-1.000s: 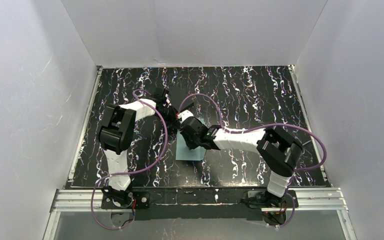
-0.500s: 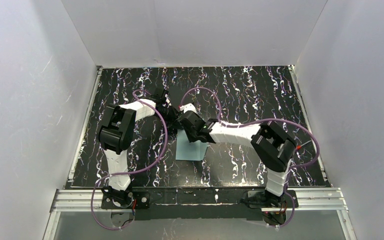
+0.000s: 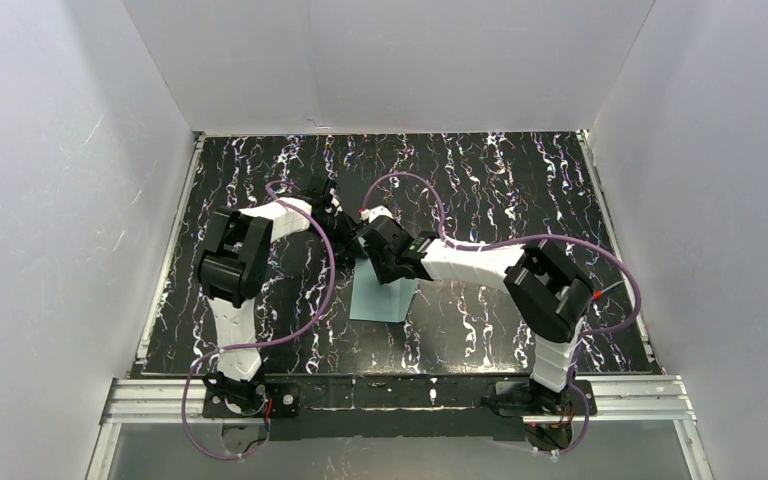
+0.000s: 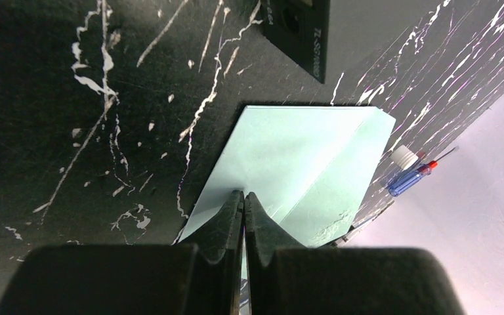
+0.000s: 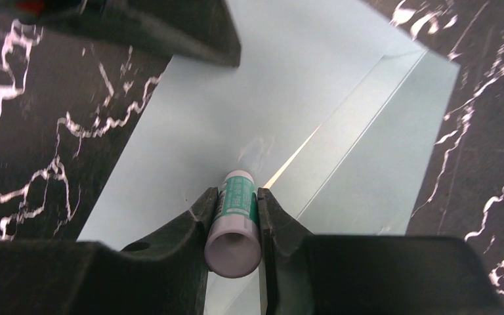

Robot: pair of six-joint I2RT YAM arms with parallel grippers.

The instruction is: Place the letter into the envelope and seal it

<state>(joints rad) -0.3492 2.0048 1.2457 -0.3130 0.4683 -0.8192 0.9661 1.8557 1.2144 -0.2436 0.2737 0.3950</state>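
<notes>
Right gripper (image 5: 237, 197) clamps a white, green-labelled glue stick (image 5: 234, 226) against the pale teal paper envelope (image 5: 190, 125).
Left gripper (image 4: 243, 200), fingers together, touches its edge.

1 pale teal envelope (image 3: 385, 300) is lying on 1 black marbled table (image 3: 520, 180). 2 white-and-black arms are reaching over it, the left arm (image 3: 235, 260) and the right arm (image 3: 550, 290). Each is carrying 1 gripper, so 2 are showing: the left gripper (image 4: 243, 197) and the right gripper (image 5: 236, 193). 1 glue stick (image 5: 235, 223), white with a green label, is sitting between the right one's fingers. 2 purple cables (image 3: 326, 285) are looping, 1 per arm. 1 small blue tool (image 4: 403, 182) is lying apart from the envelope. 3 white walls (image 3: 390, 60) are enclosing the table.
</notes>
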